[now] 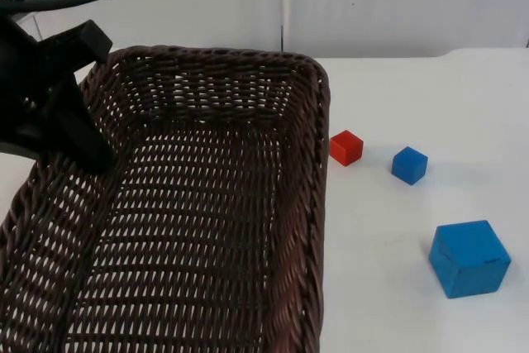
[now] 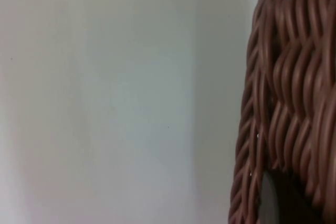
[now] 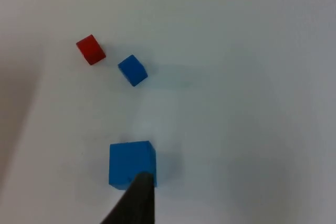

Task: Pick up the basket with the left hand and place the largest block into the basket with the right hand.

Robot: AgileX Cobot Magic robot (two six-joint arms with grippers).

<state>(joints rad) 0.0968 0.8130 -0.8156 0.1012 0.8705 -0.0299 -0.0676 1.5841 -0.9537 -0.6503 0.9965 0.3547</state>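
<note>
Largest block: a big blue cube [image 1: 469,258] sits flat on the white tabletop [image 1: 397,105], to the right of the basket and well apart from its wall. It is not yet in the basket.
Basket: a dark brown woven basket [image 1: 306,204] looms large in the top view, which suggests it is held up off the tabletop toward the camera. Its open mouth faces up, ready to receive the block, and nothing lies inside.
Left end effector: the left end effector [image 1: 78,134] pinches the basket's left rim; in the left wrist view the weave sits right against a black fingertip [image 2: 275,203].
Right end effector: a black fingertip [image 3: 137,203] overlaps the big blue cube's near edge in the right wrist view, but the gripper is still well away from the cube. I cannot tell whether the fingers are spread or pressed together.
Other blocks: a small red cube [image 1: 346,147] and a small blue cube [image 1: 409,164] lie near each other, farther back, apart from the big one.
Open room: bare tabletop surrounds the big cube on all sides. The basket's right rim is the edge the block must clear.
</note>
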